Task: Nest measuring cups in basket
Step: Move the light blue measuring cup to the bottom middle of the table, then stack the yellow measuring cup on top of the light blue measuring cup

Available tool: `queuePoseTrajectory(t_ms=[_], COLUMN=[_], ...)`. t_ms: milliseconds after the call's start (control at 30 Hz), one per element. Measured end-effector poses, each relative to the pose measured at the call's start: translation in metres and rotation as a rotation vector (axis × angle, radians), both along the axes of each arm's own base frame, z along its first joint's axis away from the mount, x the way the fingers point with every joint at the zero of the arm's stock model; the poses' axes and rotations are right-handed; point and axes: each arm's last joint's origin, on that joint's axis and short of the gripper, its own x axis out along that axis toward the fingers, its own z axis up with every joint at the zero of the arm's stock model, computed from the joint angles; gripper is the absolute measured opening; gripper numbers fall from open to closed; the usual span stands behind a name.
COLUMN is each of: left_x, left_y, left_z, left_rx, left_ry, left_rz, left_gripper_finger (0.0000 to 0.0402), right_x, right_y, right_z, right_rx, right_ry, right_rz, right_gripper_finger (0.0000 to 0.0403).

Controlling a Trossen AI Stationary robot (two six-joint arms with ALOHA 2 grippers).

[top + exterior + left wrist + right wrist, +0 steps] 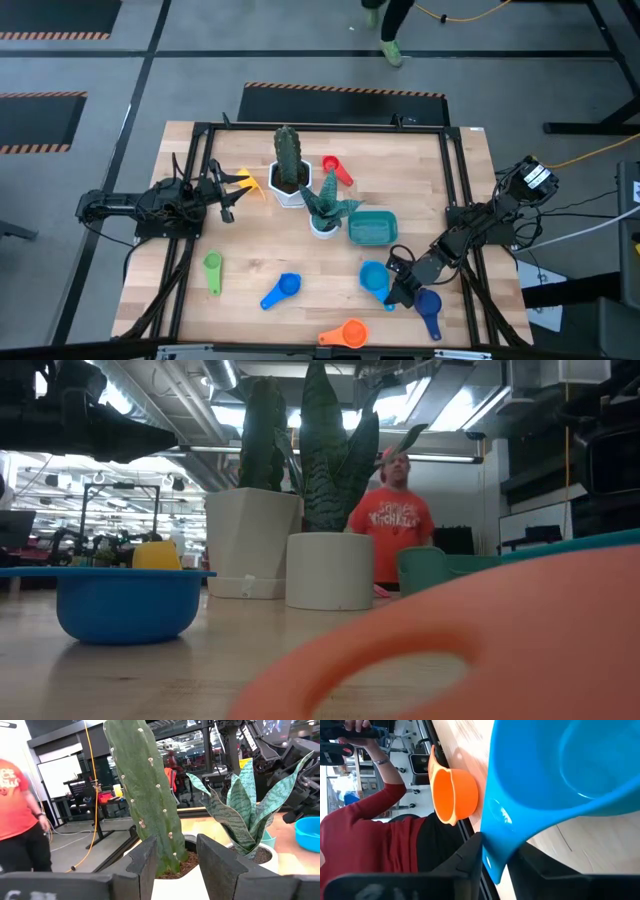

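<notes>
The wooden counter (pixel 250 250) is carrying two plants at its centre: a tall cactus in a white hexagonal pot (pixel 288 185) and a snake plant in a round white pot (pixel 324 226). The teal basket (pixel 372 229) is standing just beside the round pot, on the right arm's side, and is appearing empty; no cup is nested in it yet.

The measuring cups are lying scattered, well apart, so each is calling for its own pickup. The red cup (pixel 336 169) is lying behind the plants, the yellow cup (pixel 247 184) beside the cactus pot, the green cup (pixel 212 270) near the left front, a blue cup (pixel 282 290) at front centre, and the orange cup (pixel 345 334) at the front edge. A dark blue cup (pixel 429 308) is lying just beside the right tool.

The right tool (pixel 398 290) is working at the light blue cup (pixel 375 276). In the right wrist view its two fingers are standing on either side of the cup's flat handle (pixel 495 852), pinching it or just letting it go; which cannot be told. The handle is probably chosen because it is thin enough to fit between the fingers. The cup's long axis is running from bowl to handle, the handle pointing toward the tool.

The left tool (pixel 228 195) is waiting near the yellow cup, fingers spread, holding nothing.
</notes>
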Motion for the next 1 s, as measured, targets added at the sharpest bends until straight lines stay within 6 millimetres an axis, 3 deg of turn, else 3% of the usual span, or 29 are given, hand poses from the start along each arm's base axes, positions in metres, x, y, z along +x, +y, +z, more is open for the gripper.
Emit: queuePoseTrajectory(t_ms=[767, 1000], left_x=[0.0, 0.0], left_y=[0.0, 0.0], left_z=[0.0, 0.0], left_rx=[0.0, 0.0], left_ry=[0.0, 0.0], left_rz=[0.0, 0.0], left_gripper_finger=[0.0131, 0.0131], right_x=[-0.002, -0.004], right_y=[0.002, 0.001], right_z=[0.0, 0.015], right_rx=[0.044, 0.082], right_ry=[0.036, -0.014], right_rz=[0.089, 0.092], right_gripper_finger=[0.0092, 0.0092])
